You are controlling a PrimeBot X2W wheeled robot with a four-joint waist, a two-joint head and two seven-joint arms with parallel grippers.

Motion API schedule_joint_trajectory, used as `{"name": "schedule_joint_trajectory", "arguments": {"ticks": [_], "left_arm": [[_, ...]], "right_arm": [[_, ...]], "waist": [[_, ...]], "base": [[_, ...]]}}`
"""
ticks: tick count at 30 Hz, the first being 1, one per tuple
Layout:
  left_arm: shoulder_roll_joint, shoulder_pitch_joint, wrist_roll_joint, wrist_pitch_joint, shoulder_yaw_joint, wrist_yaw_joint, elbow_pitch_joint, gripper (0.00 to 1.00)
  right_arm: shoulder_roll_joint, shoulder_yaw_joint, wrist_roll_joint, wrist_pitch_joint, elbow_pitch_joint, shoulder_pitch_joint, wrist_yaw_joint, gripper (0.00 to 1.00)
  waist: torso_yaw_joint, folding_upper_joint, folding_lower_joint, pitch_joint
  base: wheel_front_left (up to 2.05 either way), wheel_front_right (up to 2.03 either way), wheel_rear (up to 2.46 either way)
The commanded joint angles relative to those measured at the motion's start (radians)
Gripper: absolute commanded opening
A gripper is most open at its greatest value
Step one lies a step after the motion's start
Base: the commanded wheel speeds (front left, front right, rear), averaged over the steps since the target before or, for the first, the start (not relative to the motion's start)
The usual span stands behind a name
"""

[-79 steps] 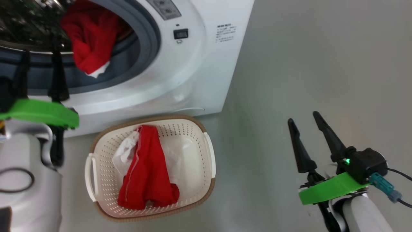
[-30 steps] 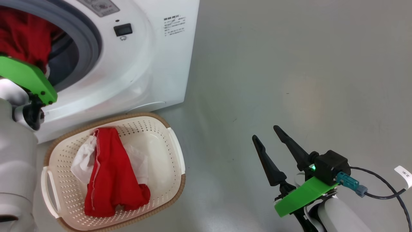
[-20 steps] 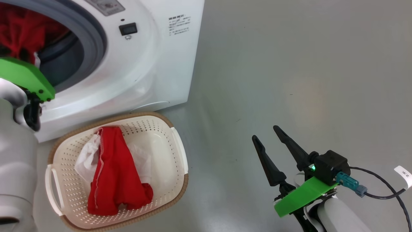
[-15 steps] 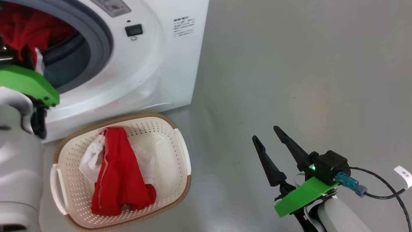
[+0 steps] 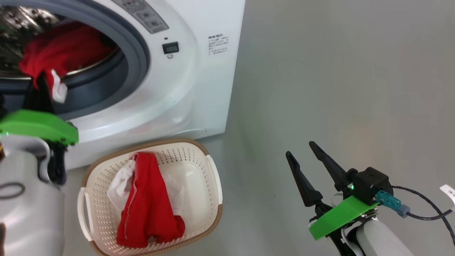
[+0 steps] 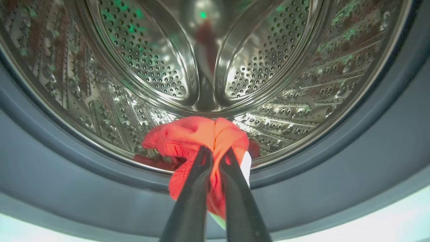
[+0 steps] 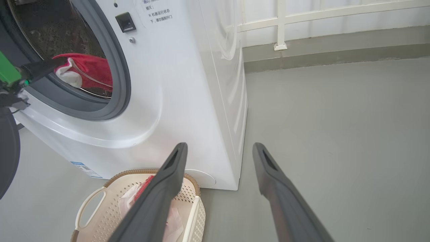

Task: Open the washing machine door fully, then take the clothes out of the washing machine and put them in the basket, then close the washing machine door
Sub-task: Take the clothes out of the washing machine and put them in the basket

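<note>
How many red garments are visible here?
2. One garment lies in the basket; the other garment is pinched by the left pincer at the drum mouth. More may be hidden.

Right pincer (spread wide) hovers over the floor beside the washing machine and basket.

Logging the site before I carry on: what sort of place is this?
Probably a laundry corner on a balcony or utility area: a washing machine on bare grey floor, a white railing beyond it, a basket of clothes in front.
</note>
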Motion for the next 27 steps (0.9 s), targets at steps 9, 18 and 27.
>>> {"name": "schedule_joint_trajectory", "arguments": {"ticks": [9, 18, 27], "left_arm": [[0.015, 0.246, 0.013, -0.012, 0.025, -0.007, -0.357, 0.00], [-0.023, 0.412, 0.035, -0.012, 0.011, -0.007, -0.548, 0.00], [-0.053, 0.531, 0.045, -0.012, 0.012, -0.007, -0.758, 0.00]], "right_arm": [[-0.015, 0.018, 0.006, -0.006, -0.003, 0.056, 0.006, 1.00], [-0.019, 0.018, 0.009, -0.006, 0.006, 0.086, 0.006, 1.00], [-0.029, 0.029, 0.009, -0.006, 0.012, 0.112, 0.006, 1.00]], "waist": [[0.036, 0.0000, 0.0000, -0.121], [0.055, 0.0000, 0.0000, -0.198], [0.064, 0.0000, 0.0000, -0.259]], "base": [[0.00, 0.00, 0.00], [0.00, 0.00, 0.00], [0.00, 0.00, 0.00]]}}
